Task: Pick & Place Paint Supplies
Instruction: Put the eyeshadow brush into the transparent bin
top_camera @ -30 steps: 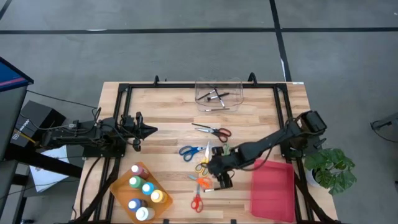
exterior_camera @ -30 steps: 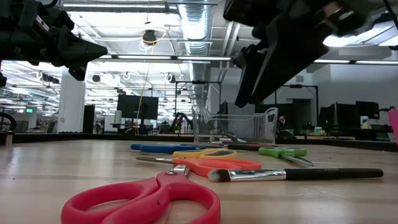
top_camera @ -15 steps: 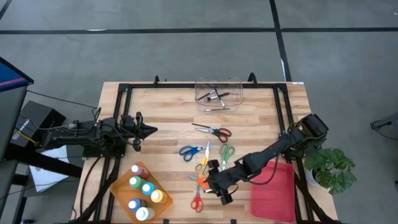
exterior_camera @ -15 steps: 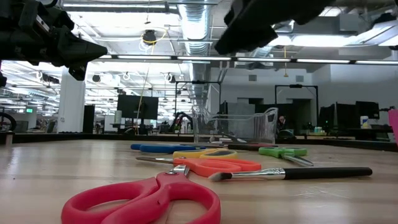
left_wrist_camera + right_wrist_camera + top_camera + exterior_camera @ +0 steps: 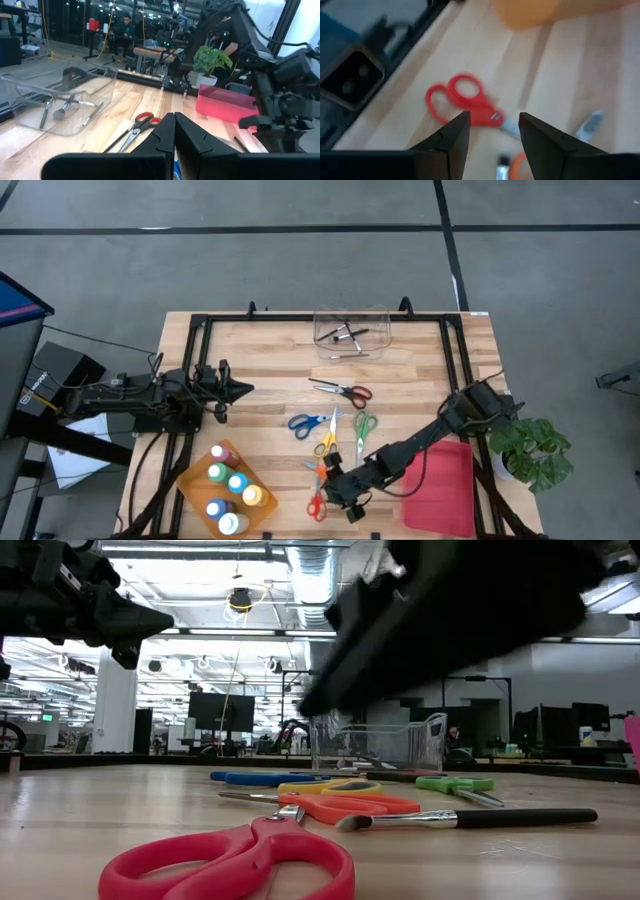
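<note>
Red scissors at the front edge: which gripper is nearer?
Right. The right gripper hovers beside the red scissors; the left gripper waits far back on the left.

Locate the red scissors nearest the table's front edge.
In the high view, the red scissors lie at the front edge, between the orange paint tray and the right claw.

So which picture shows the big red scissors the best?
The low view: the red scissors lie right up front, handles big and clear. The high view shows them whole but tiny, beside the right gripper. The right wrist view shows them blurry. The left wrist view misses them.
</note>
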Robot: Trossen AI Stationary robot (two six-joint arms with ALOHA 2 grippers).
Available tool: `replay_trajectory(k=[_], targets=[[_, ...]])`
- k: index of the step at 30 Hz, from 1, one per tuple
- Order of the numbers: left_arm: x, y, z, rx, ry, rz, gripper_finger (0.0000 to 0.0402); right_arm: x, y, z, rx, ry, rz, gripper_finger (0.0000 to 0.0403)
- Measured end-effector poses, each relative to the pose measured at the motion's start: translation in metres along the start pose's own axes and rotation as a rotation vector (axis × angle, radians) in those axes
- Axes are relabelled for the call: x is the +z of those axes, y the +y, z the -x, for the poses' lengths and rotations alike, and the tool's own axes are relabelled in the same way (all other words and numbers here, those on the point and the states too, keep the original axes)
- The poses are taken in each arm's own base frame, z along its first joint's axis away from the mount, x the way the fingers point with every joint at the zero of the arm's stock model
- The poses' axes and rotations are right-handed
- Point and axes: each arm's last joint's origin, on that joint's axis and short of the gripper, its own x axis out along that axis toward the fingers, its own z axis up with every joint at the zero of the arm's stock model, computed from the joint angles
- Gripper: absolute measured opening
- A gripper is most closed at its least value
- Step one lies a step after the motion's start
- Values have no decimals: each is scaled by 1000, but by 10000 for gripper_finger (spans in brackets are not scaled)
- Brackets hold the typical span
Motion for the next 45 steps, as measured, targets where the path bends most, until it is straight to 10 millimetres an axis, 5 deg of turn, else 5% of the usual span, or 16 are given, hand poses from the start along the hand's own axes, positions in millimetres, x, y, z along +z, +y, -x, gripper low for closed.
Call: replay_trajectory(k=[7,30,45], targets=[[-2,0,-1,4,23,-2,0,-9,5,-23,-1,41,8,157],[-2,0,-2,5,27,-2,0,-19,0,-18,-95,163,-38,149],[-2,0,-2,5,27,-2,0,-21,-8,-21,-120,171,-68,49]])
